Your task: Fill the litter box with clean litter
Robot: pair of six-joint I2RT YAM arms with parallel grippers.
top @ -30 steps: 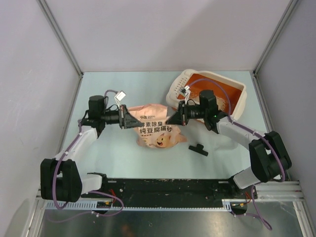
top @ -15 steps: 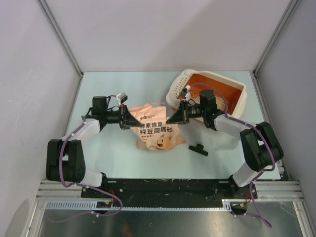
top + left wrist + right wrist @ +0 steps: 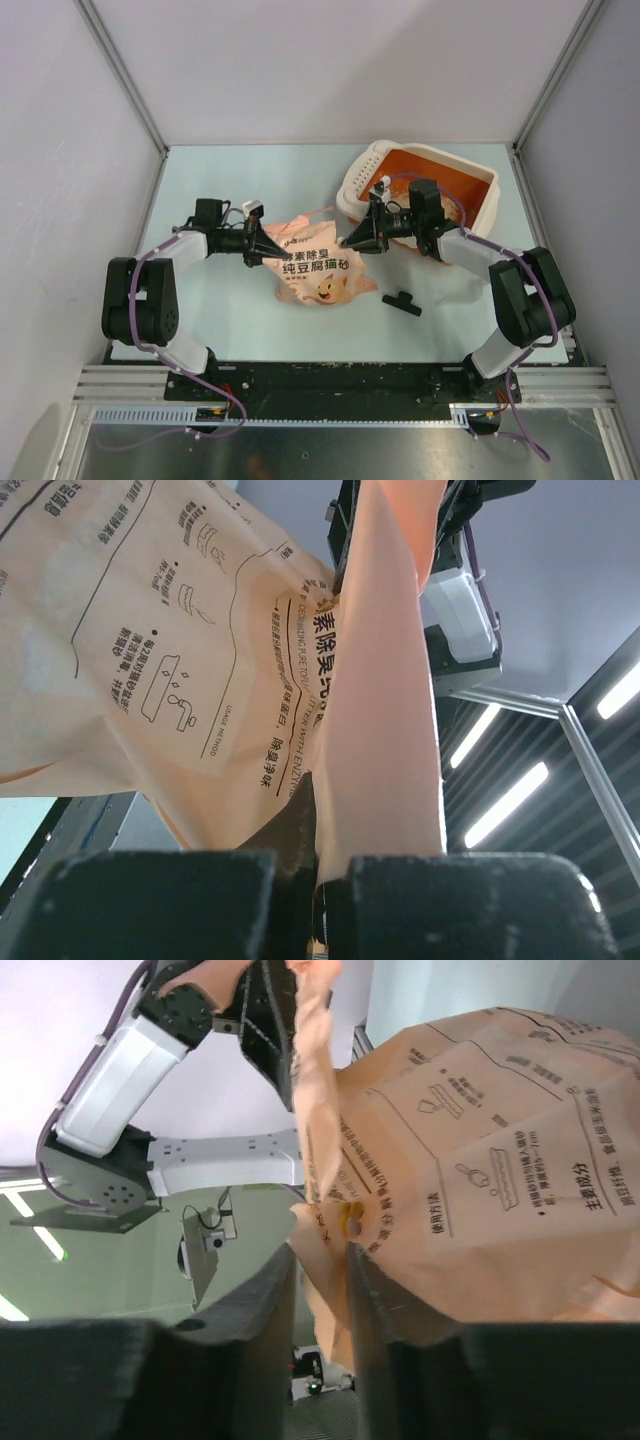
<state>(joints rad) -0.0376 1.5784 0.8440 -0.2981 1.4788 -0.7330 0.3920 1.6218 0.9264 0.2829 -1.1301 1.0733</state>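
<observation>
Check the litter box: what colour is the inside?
The litter box is orange inside, with a cream-white rim. It shows best in the top external view.

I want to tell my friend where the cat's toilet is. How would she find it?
Look at the far right corner of the pale table. The big rectangular tray there is the litter box: cream outside, orange inside, with a holey white ledge at one end. Its neighbour, the pink bag, is crumpled and shows a cartoon cat.
</observation>
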